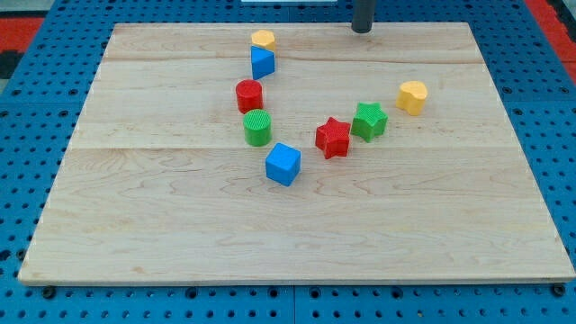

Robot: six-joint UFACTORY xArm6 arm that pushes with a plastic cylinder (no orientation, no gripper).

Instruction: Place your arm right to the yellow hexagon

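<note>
— Where is the yellow hexagon (pixel 263 39) found?
— At the board's top, above the blue block (pixel 262 62).
— And my tip (pixel 362 30)?
— Already placed to its right, well apart; nothing is grasped, no gripper being fitted.

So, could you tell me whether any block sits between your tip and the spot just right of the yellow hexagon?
Nothing visible does. My tip is at the view's top, right of the yellow hexagon, with bare board between them.
</note>
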